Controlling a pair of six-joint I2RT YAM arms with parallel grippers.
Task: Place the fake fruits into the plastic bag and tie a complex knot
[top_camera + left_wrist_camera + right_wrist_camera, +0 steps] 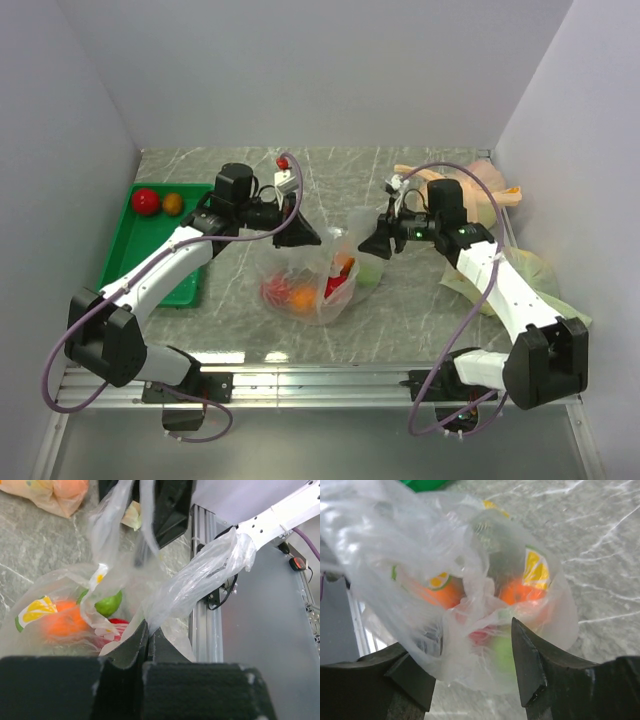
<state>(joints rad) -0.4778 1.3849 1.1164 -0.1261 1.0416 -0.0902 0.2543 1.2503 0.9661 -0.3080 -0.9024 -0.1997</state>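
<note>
Knotting looks like the step in hand. My left jaws are pressed together, pinching a stretched handle of the thin clear crinkly plastic bag [312,292], which sits in the middle of the tabletop [410,322] holding glossy orange, red and green plastic fruits [517,592]. My right jaws stand spread, with the bag at their twelve o'clock. Next, I'd say, they need the other handle.

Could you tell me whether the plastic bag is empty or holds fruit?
Holds fruit: orange, red and green fake fruits show through the plastic bag.

Grey marble tabletop [400,310], plain white walls [320,70], even light.
</note>
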